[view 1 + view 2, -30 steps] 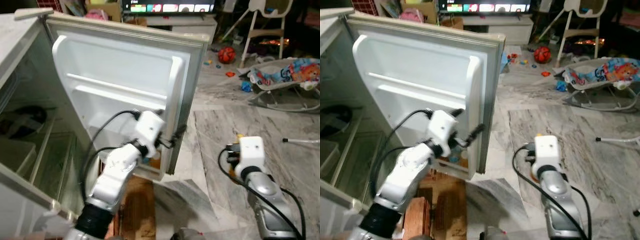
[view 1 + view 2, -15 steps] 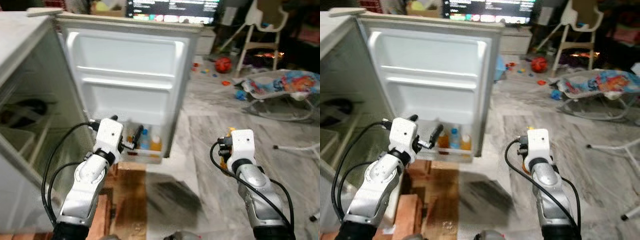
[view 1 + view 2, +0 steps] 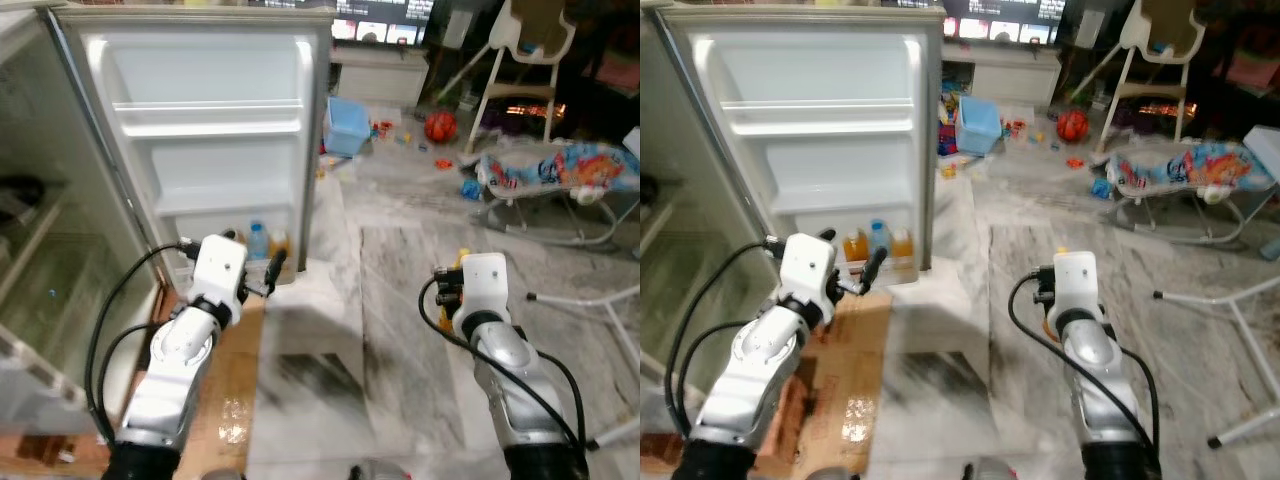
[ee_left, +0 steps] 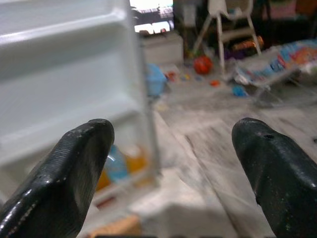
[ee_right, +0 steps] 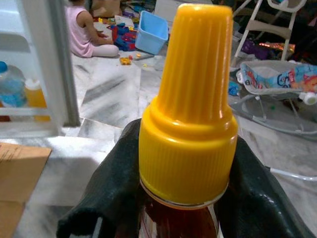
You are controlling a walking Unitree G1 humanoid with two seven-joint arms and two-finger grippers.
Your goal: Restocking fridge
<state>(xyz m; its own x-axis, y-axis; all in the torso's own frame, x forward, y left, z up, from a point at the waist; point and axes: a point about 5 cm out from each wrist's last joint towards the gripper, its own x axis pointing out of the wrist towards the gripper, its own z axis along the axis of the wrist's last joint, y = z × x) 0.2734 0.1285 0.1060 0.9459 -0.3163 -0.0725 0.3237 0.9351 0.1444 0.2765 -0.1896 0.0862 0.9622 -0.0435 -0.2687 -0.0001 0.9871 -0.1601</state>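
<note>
A red ball (image 3: 438, 126) lies on the marble floor (image 3: 400, 260) at one o'clock, near a baby bouncer (image 3: 550, 170) at two o'clock. A blue bin (image 3: 346, 127) sits at twelve, a white high chair (image 3: 520, 60) behind.

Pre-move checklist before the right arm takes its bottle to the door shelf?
1. Right gripper shut on the yellow-capped bottle: ok.
2. Fridge door open, shelves facing the robot: ok.
3. Free slot on the bottom door shelf, which already holds bottles: cannot tell.
4. Left gripper open, holding nothing, beside that shelf: ok.
5. Cardboard on the floor in front of the fridge, underfoot: not ok.
6. A person sits on the floor beyond the door: not ok, watch clearance.
</note>
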